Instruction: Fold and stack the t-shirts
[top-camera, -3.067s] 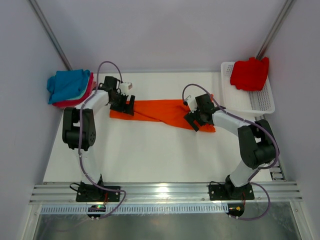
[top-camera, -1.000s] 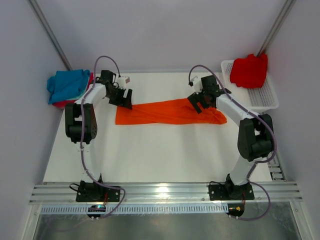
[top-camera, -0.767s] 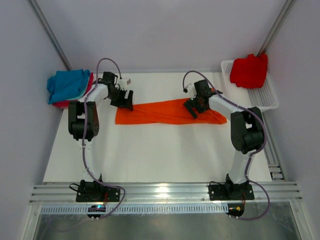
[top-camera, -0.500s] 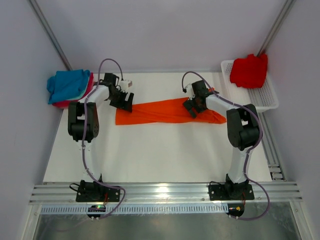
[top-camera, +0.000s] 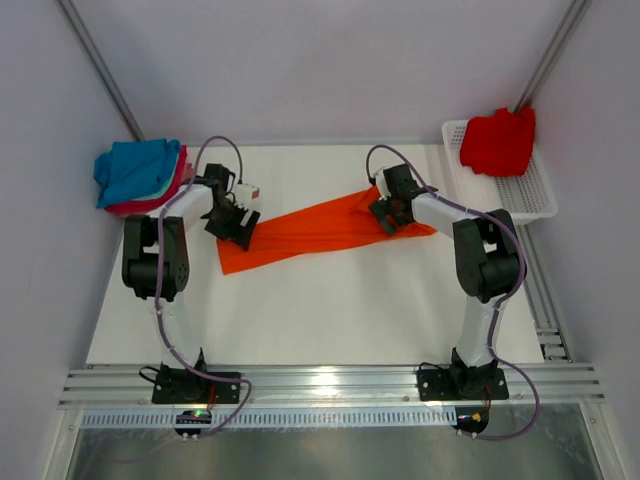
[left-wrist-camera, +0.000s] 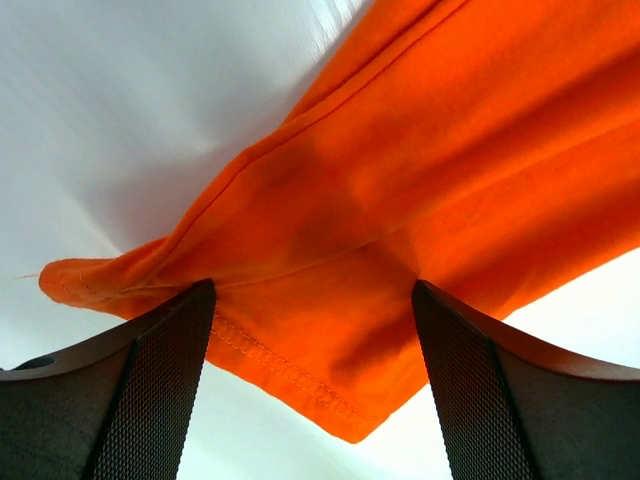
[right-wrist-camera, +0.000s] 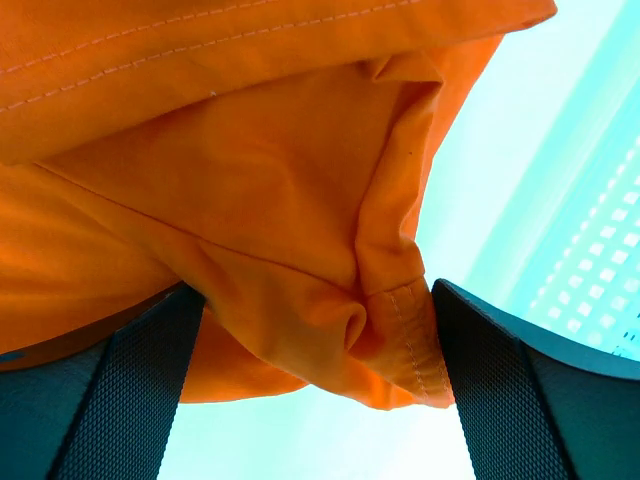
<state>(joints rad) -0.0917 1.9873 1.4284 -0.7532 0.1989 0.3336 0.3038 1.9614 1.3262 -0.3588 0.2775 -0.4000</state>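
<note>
From above, the orange t-shirt (top-camera: 305, 232) lies slantwise across the desk (top-camera: 320, 310), the left gripper (top-camera: 236, 227) and right gripper (top-camera: 385, 212) at its ends. Left wrist: fingers open at the cloth. Right wrist: same, bunched fabric between them.

Shirt (top-camera: 300, 232) between stack (top-camera: 140, 175), basket (top-camera: 525, 195)

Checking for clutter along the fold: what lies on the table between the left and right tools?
In the top view, only the orange t-shirt spans from the left tool to the right tool; nothing else lies there.
</note>
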